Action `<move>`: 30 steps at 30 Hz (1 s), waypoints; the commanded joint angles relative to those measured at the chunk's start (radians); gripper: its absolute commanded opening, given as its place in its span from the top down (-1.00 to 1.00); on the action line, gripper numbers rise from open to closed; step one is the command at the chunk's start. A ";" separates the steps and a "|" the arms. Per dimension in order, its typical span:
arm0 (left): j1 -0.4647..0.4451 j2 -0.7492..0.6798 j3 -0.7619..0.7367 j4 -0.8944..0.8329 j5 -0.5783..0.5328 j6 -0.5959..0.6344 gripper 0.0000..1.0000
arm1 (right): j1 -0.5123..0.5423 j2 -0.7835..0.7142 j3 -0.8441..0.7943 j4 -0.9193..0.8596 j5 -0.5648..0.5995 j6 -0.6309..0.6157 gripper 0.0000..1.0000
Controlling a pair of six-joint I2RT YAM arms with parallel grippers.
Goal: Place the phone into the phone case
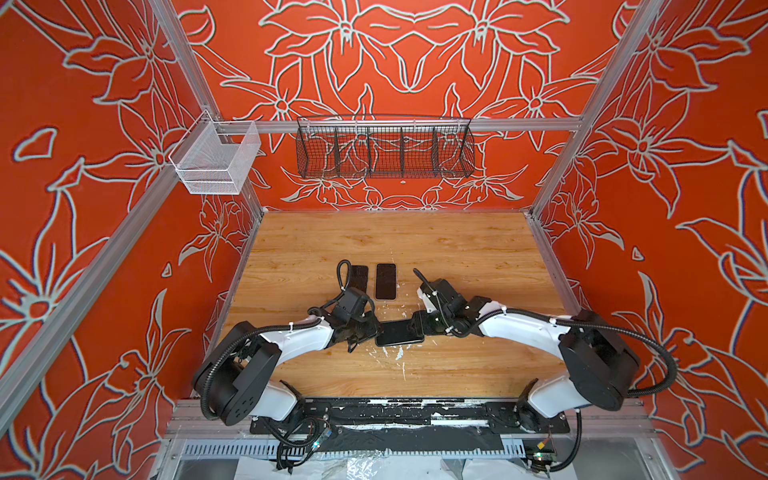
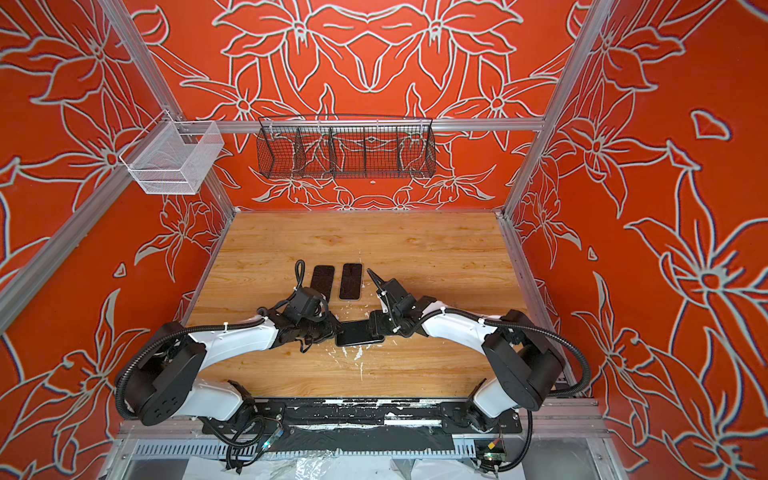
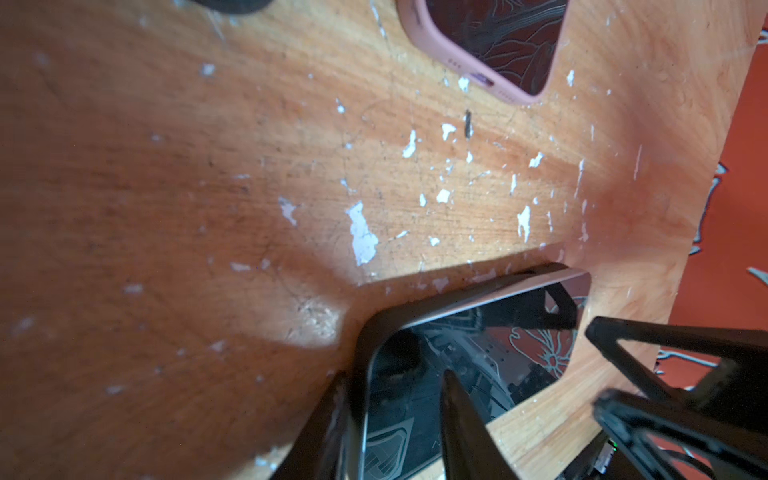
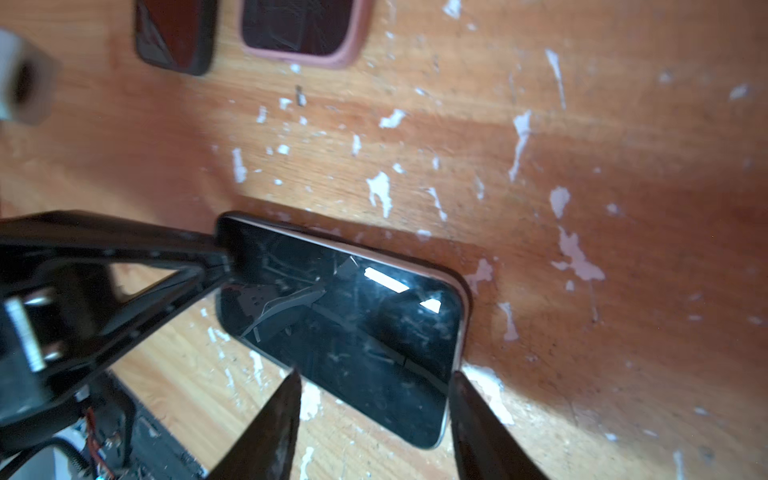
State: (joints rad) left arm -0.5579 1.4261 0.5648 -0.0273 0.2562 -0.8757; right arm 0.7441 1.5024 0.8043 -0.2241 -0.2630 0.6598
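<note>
A black phone [image 1: 400, 332] [image 2: 359, 332] lies crosswise near the table's middle, between my two grippers. My left gripper [image 1: 372, 330] [image 3: 395, 374] is at its left end, open, one finger beside the end edge and one over the screen [image 3: 478, 353]. My right gripper [image 1: 417, 326] [image 4: 376, 376] straddles the right end, open, with bare wood showing between one finger and the phone [image 4: 345, 316]. Farther back lie a dark phone case [image 1: 358, 280] [image 4: 174, 37] and a pink case [image 1: 385, 281] [image 4: 305, 31] [image 3: 490, 45] with a glossy dark face inside.
The wooden table [image 1: 457, 249] has white paint chips [image 1: 395, 353] just in front of the phone. A black wire basket [image 1: 384, 147] hangs on the back rail and a white mesh basket [image 1: 216, 160] on the left rail, both above the table.
</note>
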 commanded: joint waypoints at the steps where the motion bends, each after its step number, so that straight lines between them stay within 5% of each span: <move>1: -0.004 -0.004 -0.025 -0.054 -0.014 0.007 0.22 | -0.030 0.012 -0.030 0.013 -0.057 0.009 -0.19; 16: -0.005 0.038 -0.038 0.039 0.074 0.012 0.18 | -0.057 0.123 -0.095 0.201 -0.280 0.057 -0.25; 30: -0.005 0.053 -0.033 0.063 0.098 0.014 0.18 | -0.077 0.071 -0.179 0.511 -0.518 0.133 -0.24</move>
State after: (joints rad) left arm -0.5438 1.4315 0.5514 0.0174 0.3019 -0.8635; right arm 0.6304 1.5784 0.6346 0.1566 -0.5941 0.7567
